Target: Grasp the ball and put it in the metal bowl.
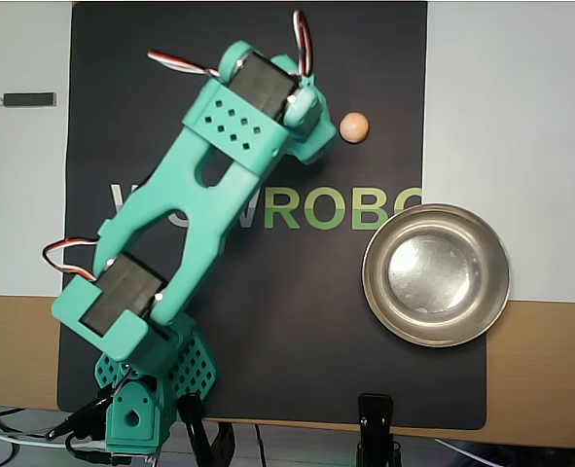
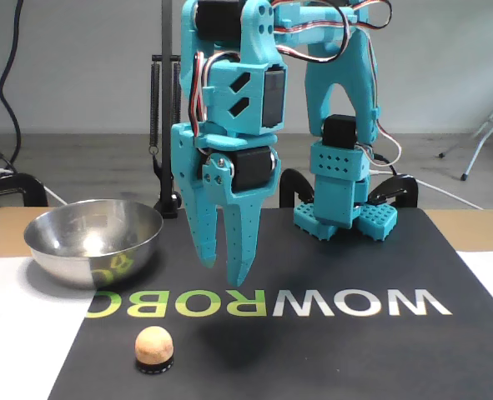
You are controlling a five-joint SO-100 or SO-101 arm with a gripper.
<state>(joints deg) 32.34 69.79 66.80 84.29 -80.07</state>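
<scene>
Dark matting [image 2: 329, 350] covers the counter. Near its front edge in the fixed view sits the ball [image 2: 154, 346], on a small dark ring, with the bowl [image 2: 93, 240] farther back and left. Above and right of the ball hangs the pincer [image 2: 227, 271], slightly parted and empty. Approach is in hand; next it likely needs to shift left, widen and descend.
</scene>
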